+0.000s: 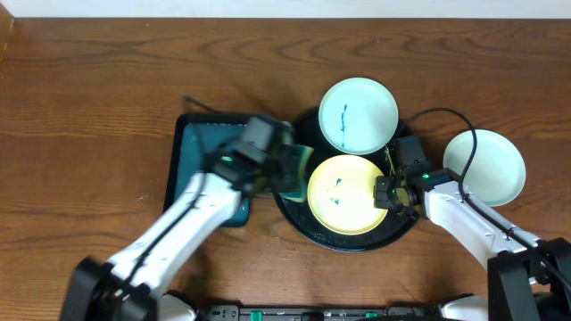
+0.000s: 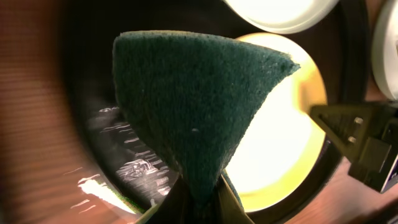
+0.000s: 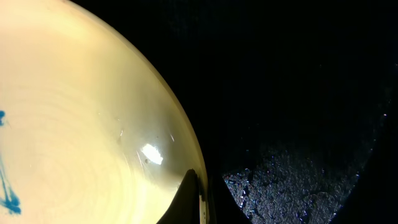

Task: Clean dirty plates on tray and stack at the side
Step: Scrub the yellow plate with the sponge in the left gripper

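Observation:
The pale yellow plate [image 1: 346,195] lies on the round black tray [image 1: 294,212] and has small blue smears near its middle. A pale cyan plate [image 1: 358,115] with a blue smear rests on the tray's far rim. Another pale cyan plate [image 1: 485,167] lies on the bare wood to the right. My left gripper [image 1: 290,167] is shut on a dark green sponge [image 2: 193,106] held over the tray's left side, beside the yellow plate [image 2: 283,140]. My right gripper [image 1: 390,193] is shut on the yellow plate's right rim [image 3: 93,155].
A rectangular teal tray [image 1: 192,147] lies left of the black tray, partly under my left arm. Black cables run from my right arm over the right cyan plate. Bare brown tabletop [image 1: 89,116] surrounds everything.

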Available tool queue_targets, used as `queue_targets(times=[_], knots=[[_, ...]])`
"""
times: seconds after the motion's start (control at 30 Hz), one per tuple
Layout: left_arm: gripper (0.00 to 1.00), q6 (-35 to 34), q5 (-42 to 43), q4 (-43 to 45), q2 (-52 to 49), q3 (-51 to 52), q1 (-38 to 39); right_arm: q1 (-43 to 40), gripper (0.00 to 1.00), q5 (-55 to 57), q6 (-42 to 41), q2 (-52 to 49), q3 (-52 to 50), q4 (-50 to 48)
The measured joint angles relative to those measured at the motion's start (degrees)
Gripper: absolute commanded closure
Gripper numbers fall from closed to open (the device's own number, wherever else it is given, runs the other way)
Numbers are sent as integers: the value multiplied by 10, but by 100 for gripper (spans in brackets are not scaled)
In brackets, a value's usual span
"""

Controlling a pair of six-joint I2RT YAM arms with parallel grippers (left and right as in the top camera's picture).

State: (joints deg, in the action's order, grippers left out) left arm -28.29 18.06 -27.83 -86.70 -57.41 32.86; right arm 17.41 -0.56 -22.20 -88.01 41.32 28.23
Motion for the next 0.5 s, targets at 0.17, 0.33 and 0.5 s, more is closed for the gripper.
queue_targets(times=[0.17, 0.33, 0.5], knots=[[93, -61, 4, 89, -93, -1, 68, 1, 99, 0, 0, -1, 2, -2], [92, -112, 26, 169, -172, -1, 104, 1, 99, 0, 0, -2, 2, -2], [93, -152, 52, 207, -203, -8, 104, 1, 99, 0, 0, -2, 2, -2]])
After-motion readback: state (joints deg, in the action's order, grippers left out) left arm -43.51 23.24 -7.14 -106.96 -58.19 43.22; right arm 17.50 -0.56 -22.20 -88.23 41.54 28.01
